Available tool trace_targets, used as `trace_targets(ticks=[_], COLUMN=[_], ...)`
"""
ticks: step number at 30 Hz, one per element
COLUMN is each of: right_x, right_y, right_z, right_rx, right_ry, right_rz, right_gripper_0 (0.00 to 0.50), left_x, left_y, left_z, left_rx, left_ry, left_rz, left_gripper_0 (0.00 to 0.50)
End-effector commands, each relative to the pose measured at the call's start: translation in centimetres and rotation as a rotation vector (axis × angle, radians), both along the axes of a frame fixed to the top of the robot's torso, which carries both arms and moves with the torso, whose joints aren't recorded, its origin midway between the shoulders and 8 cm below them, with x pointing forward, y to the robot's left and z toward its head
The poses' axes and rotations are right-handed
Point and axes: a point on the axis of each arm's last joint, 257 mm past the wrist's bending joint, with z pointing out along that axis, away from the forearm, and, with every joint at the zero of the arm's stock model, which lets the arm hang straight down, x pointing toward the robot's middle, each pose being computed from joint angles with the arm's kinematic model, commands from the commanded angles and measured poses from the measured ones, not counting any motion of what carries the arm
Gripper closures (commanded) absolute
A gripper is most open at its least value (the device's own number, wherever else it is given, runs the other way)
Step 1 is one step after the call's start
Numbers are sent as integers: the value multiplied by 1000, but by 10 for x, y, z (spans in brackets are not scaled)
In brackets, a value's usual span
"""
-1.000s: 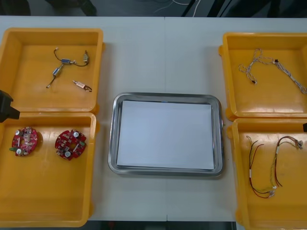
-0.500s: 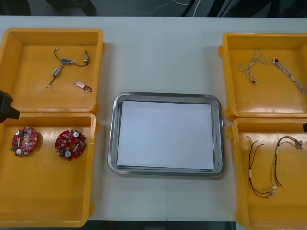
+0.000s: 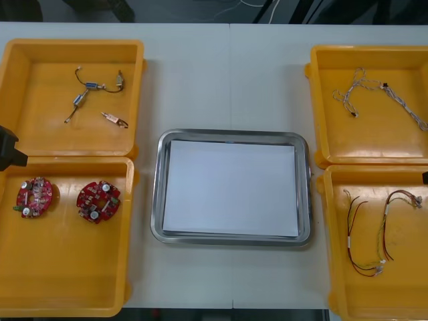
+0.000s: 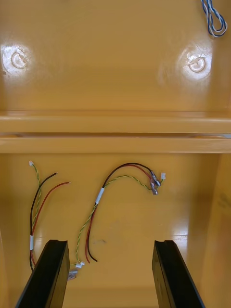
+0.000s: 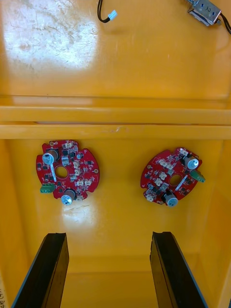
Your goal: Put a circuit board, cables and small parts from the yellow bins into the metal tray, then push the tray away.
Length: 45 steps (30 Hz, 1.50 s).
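Two round red circuit boards lie in the near left yellow bin. My left gripper hovers open over that bin, with one board and the other lying beyond its fingertips. In the front view that arm is a black shape at the left edge. My right gripper stands open above the near right bin. Red and yellow cables lie just ahead of its fingers. The metal tray, white inside, sits between the bins with nothing in it.
The far left bin holds a black cable and small metal parts. A twisted blue and white cable lies in the far right bin. Bare table stretches beyond the tray toward the far edge.
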Motion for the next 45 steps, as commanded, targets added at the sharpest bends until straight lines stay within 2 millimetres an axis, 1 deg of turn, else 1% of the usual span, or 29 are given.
trace_targets(ticks=[1,21,22,24,35,36,43,45], right_x=[-5,-5,-5,-5,-5,-9,-17,-19], right_y=[-13,-13,-13,-13,-13,-14,-14,-11], right_z=[7,7,7,7,7,0,-12,-15], right_rx=[-34,-34,-34,-34,-34,-22,-17,-12], right_ry=[0,0,0,0,0,16,45,54], right_rz=[-13,-13,-13,-13,-13,-24,-22,-19], right_gripper_0=[0,0,0,0,0,0,0,0], left_x=[9,9,0,-2,-5,-5,-1,1], left_y=[8,8,7,7,12,12,14,18], left_z=[28,28,5,2,7,8,7,6], left_rx=[82,82,67,65,90,94,86,85], left_ry=[-67,-67,-2,6,18,18,19,23], left_rz=[-61,-61,-58,-59,-82,-87,-114,-137], left_gripper_0=[0,0,0,0,0,0,0,0])
